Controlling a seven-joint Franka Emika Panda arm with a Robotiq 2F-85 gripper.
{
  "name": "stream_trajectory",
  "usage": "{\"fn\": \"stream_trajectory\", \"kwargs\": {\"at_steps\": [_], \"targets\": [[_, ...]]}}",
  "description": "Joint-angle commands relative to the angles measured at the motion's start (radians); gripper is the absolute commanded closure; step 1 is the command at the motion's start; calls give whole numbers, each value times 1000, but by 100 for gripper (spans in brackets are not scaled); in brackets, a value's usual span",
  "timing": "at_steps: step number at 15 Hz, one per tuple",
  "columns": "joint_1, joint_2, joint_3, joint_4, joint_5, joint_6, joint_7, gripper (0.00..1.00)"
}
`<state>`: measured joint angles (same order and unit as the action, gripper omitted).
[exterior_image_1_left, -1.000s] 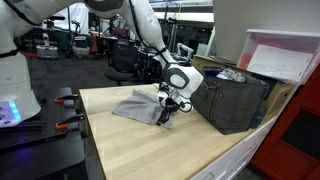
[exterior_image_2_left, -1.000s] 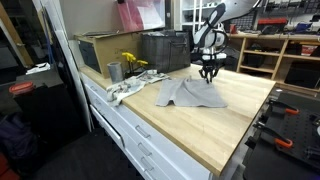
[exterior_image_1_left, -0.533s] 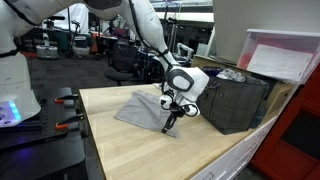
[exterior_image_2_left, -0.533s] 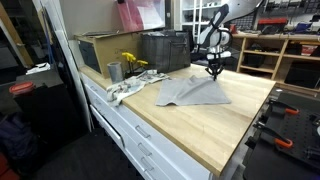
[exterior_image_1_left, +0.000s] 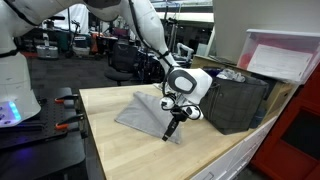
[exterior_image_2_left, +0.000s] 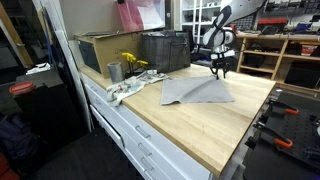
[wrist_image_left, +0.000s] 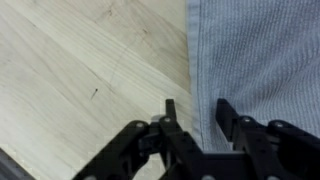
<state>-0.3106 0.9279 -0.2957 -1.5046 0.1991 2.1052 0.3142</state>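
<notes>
A grey cloth (exterior_image_1_left: 140, 108) (exterior_image_2_left: 195, 92) lies spread out on the wooden table (exterior_image_1_left: 120, 150) in both exterior views. My gripper (exterior_image_1_left: 172, 125) (exterior_image_2_left: 219, 70) hangs just above the cloth's corner nearest the first exterior camera. In the wrist view the gripper (wrist_image_left: 196, 105) has its jaws apart. The straight edge of the cloth (wrist_image_left: 260, 60) runs between the two fingertips, one over bare wood and one over fabric. The cloth looks flat on the table and nothing is pinched.
A dark crate (exterior_image_1_left: 235, 100) (exterior_image_2_left: 165, 50) stands on the table just beyond the gripper. At the far end are a metal cup (exterior_image_2_left: 114, 71), a yellow object (exterior_image_2_left: 132, 62) and a white rag (exterior_image_2_left: 125, 90). White drawers (exterior_image_2_left: 150, 140) front the table.
The gripper has moved along the table with the cloth's corner, pulling the cloth out flatter. Its jaws, shut on the corner before, now stand apart.
</notes>
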Motion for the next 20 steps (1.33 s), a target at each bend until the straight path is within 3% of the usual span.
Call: {"fn": "stream_trajectory", "kwargs": {"at_steps": [1,4,11,20], "targets": [[0,-81,18,-66,-2,-24,5,20],[19,-169,3,-147,-8,-20,26,0],[29,-283,52,-307,-41,-59,-136,0],[133,-199,145,-463,-135,49,-216,0]]}}
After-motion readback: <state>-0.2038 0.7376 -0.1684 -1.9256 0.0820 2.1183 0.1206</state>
